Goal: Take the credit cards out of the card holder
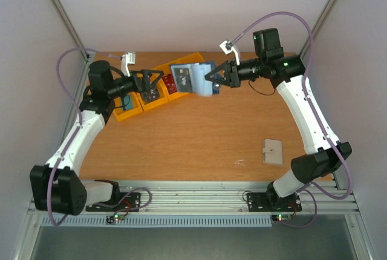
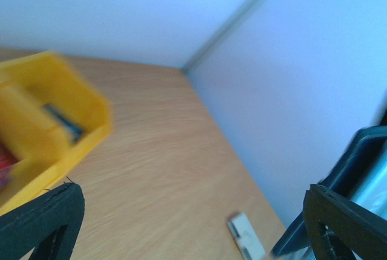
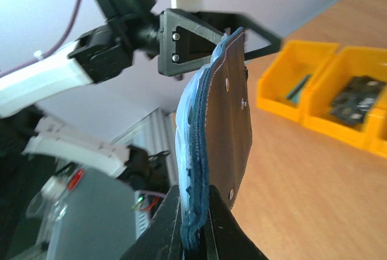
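Right jaws: the right gripper (image 3: 193,227) is clamped on the right edge of the card holder (image 3: 217,121), which stands upright above the table, by the bins.
Left jaws: the left gripper (image 2: 193,227) is spread wide with nothing between, just beyond the holder.
Surface: brown wooden table (image 1: 199,133), with a beige pad (image 1: 273,151) lying near its right edge.
Room: pale walls on three sides.
Containers: a row of yellow bins (image 1: 130,110) at the far left; one holds a red card (image 1: 171,84), another dark pieces, another something teal.
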Controlling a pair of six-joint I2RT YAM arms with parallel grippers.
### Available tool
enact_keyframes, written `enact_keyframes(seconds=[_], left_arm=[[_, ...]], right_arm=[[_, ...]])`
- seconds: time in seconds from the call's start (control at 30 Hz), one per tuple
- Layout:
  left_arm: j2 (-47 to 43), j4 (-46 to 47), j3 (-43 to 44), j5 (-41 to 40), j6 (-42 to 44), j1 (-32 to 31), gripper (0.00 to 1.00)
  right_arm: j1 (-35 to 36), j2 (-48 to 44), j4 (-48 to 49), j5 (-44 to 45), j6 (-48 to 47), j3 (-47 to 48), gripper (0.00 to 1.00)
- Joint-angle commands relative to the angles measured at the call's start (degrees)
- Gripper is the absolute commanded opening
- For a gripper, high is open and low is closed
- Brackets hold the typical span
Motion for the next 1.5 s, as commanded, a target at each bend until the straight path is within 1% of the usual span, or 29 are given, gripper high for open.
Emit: enact_keyframes(seconds=[0.0, 0.07, 0.17, 0.33, 0.47, 0.6, 0.7, 0.77, 0.87, 0.97, 1.0, 1.03, 1.1, 1.13, 1.23, 1.3, 1.33, 1.4, 1.43, 1.47], left_arm=[[-6.4, 16.7, -4.8, 20.4, 5.5, -1.9, 0.99], [-9.9, 16.3, -6.7, 24.4, 6.4, -2.4, 0.99], [-15.4, 15.2, -9.8, 27.9, 7.8, -2.6, 0.99], [-22.4, 14.3, -13.7, 31.7, 7.0, -2.7, 0.99], [-26.4, 9.1, -14.8, 30.4, 11.7, -2.7, 0.99], [-27.2, 10.1, -14.9, 31.8, 14.2, -3.2, 0.99], [-26.5, 9.4, -13.9, 26.9, 17.1, -5.3, 0.99], [-25.7, 9.7, -13.1, 24.5, 16.7, -6.7, 0.96], [-24.8, 10.2, -12.7, 23.5, 16.2, -8.2, 0.89], [-24.2, 10.7, -12.4, 23.4, 15.9, -9.2, 0.80], [-24.0, 10.9, -12.3, 23.6, 15.9, -9.4, 0.73], [-24.0, 10.7, -12.1, 24.3, 16.5, -9.6, 0.64], [-24.0, 10.0, -12.1, 24.8, 18.0, -9.9, 0.37], [-24.0, 9.7, -12.2, 24.5, 18.5, -9.9, 0.26], [-24.4, 9.7, -12.3, 24.4, 18.6, -9.9, 0.02], [-24.8, 9.4, -12.1, 24.2, 18.3, -9.9, 0.00], [-25.0, 8.7, -12.2, 23.7, 18.1, -9.9, 0.00], [-25.5, 5.4, -12.0, 19.8, 17.4, -9.9, 0.00], [-25.7, 2.5, -11.8, 16.5, 16.9, -9.9, 0.00], [-25.8, -0.5, -11.7, 12.3, 16.3, -9.9, 0.00]], right_arm=[[5.3, -2.4, -6.0, -4.7, -6.3, -0.1, 0.01], [7.8, -2.4, -7.3, -5.7, -6.9, 0.5, 0.01], [11.1, -2.7, -7.2, -4.8, -6.6, 1.0, 0.01], [13.0, -4.0, -6.4, -4.6, -5.7, 0.9, 0.01], [13.0, -6.4, -5.8, -1.6, -5.7, 0.3, 0.01], [13.0, -7.1, -6.7, 0.2, -4.6, 0.9, 0.01], [13.1, -7.6, -5.9, -0.4, -3.8, -0.1, 0.01], [13.2, -8.3, -4.7, -0.8, -3.4, -1.1, 0.01], [13.2, -8.6, -4.0, -2.2, -3.4, -1.4, 0.01], [13.2, -7.8, -4.2, -4.3, -3.4, -1.0, 0.01], [13.2, -7.5, -4.4, -4.6, -3.4, -1.0, 0.01], [13.2, -7.3, -4.6, -4.7, -3.7, -1.0, 0.01], [13.2, -7.0, -4.2, -5.2, -3.8, -1.1, 0.01], [13.1, -6.8, -4.0, -5.6, -3.6, -1.0, 0.01], [13.1, -6.3, -4.2, -5.9, -3.4, -0.5, 0.01], [13.1, -6.4, -4.3, -4.3, -3.5, -0.5, 0.01], [13.0, -6.5, -4.3, -1.9, -3.1, -0.5, 0.04], [12.4, -6.6, -4.1, 6.3, -0.6, -0.5, 0.27], [11.5, -6.5, -4.0, 10.1, 0.9, -0.4, 0.30], [10.3, -6.5, -4.1, 12.6, 2.7, -0.1, 0.36]])
